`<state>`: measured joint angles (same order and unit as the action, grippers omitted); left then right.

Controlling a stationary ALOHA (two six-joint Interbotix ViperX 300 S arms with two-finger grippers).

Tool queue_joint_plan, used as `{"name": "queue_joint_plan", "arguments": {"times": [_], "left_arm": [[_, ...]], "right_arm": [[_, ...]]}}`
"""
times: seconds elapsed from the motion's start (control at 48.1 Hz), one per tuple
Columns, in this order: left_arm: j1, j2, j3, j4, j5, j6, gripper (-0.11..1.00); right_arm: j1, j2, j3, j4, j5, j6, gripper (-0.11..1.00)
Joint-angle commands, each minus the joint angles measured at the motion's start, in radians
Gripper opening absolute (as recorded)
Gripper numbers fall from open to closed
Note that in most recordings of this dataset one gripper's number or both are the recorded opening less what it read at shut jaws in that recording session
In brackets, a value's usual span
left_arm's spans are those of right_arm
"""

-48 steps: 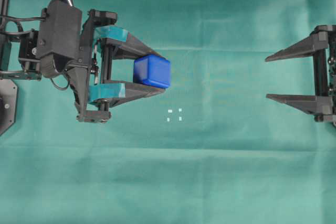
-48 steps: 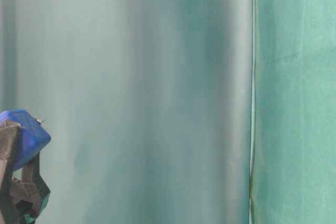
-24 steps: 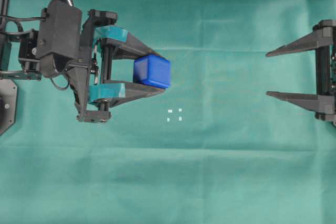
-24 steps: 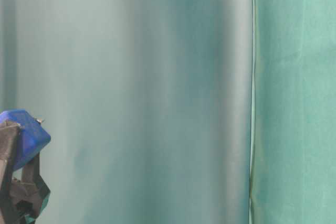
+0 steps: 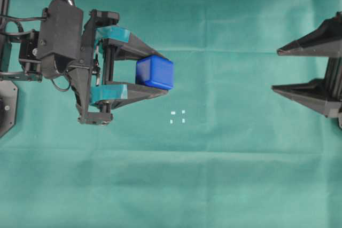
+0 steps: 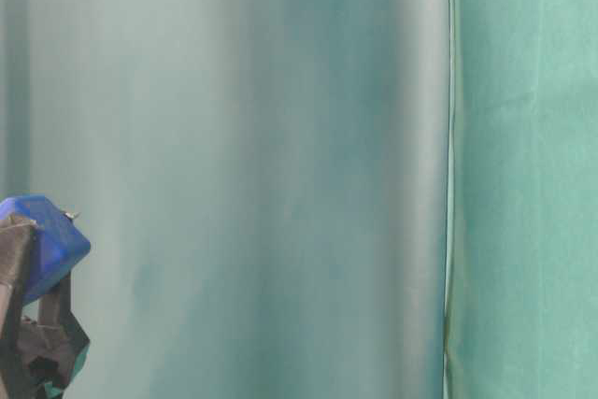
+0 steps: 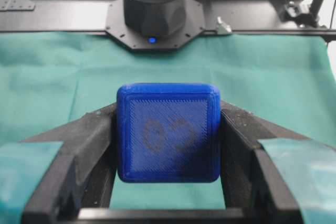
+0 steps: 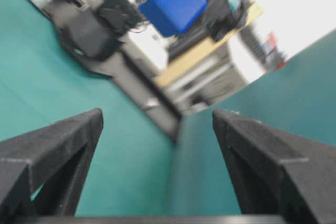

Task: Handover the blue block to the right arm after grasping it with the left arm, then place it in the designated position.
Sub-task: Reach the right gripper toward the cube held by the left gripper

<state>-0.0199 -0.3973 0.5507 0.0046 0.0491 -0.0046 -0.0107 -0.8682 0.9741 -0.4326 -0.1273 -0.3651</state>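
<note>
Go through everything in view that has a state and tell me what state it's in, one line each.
blue block: held off the cloth, clamped between the left pincer's fingers.
left pincer: shut on the blue block, pointing toward the right arm.
right pincer: open wide, empty, far from the block.
designated position: white dots uncovered, nothing on them.
green cloth: spread flat, faint creases.

Bare green cloth [image 5: 224,164] lies between the two claws.

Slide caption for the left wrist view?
Left end effector clamps the blue block between its fingers above the green cloth.
</note>
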Motion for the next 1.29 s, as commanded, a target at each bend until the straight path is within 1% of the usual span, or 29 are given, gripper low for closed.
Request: {"name": "queue_joint_plan", "arguments": {"times": [0.0, 0.062, 0.166, 0.229, 0.333, 0.416, 1.269], "left_arm": [[0.002, -0.009, -0.014, -0.003, -0.005, -0.002, 0.46], [0.002, -0.009, -0.014, -0.003, -0.005, -0.002, 0.46], [0.002, -0.009, -0.014, -0.005, -0.005, -0.002, 0.46], [0.002, -0.009, -0.014, -0.003, -0.005, -0.002, 0.46], [0.002, -0.008, -0.015, -0.005, -0.003, -0.002, 0.46], [0.002, -0.008, -0.015, -0.005, -0.005, -0.002, 0.46], [0.002, -0.006, -0.015, -0.005, -0.003, -0.002, 0.46]], "right_arm": [[-0.002, 0.008, -0.029, -0.075, -0.020, -0.044, 0.92], [0.000, 0.012, -0.028, -0.127, -0.028, -0.094, 0.92], [-0.002, 0.023, -0.028, -0.196, -0.034, -0.146, 0.91], [0.000, 0.028, -0.029, -0.219, -0.038, -0.164, 0.92], [0.000, 0.029, -0.034, -0.235, -0.058, -0.170, 0.91], [-0.002, 0.031, -0.035, -0.236, -0.074, -0.172, 0.91], [0.000, 0.044, -0.035, -0.235, -0.077, -0.172, 0.91]]}}
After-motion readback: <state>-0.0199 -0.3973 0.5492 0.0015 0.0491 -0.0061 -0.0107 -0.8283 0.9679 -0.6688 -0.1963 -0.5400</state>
